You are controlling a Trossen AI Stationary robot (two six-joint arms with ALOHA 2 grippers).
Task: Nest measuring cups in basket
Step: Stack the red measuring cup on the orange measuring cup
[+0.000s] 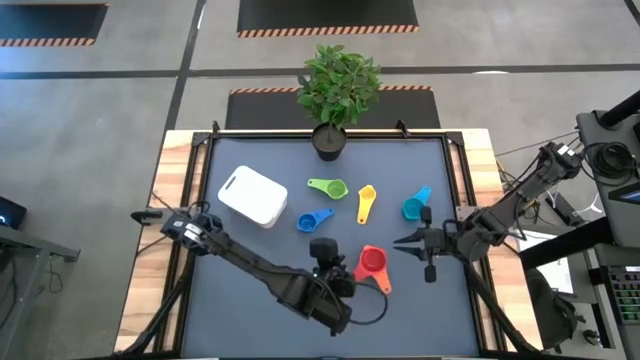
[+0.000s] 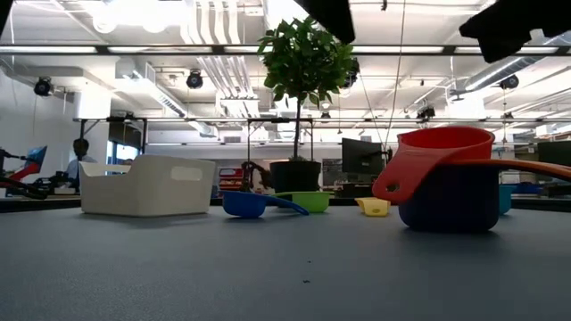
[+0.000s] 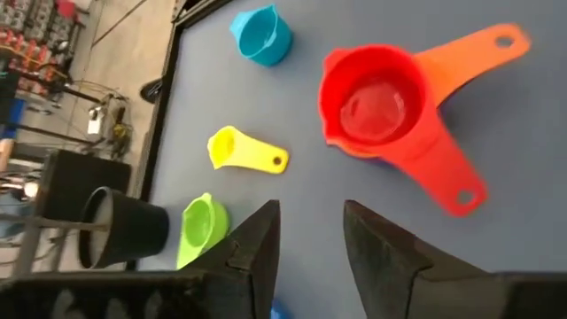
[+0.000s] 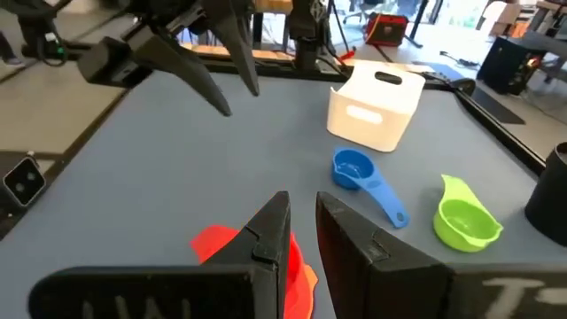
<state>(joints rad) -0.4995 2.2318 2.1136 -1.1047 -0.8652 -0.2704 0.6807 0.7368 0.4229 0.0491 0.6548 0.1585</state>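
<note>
Glossy smooth plastic measuring cups (image 3: 376,111) and a smooth white plastic basket (image 1: 253,195) sit on a matt dark table (image 1: 250,245) edged with wood.

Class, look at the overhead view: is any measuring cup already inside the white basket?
No. The basket holds nothing, and the blue cup lies on the mat beside it.

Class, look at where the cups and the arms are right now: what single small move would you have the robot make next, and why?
Probably lower the left claw onto the stacked red cup and grip it. That claw hangs just beside the stack with its fingers apart and nothing between them. No cup is seen in the white basket yet, and the right claw waits to the stack's right.
</note>
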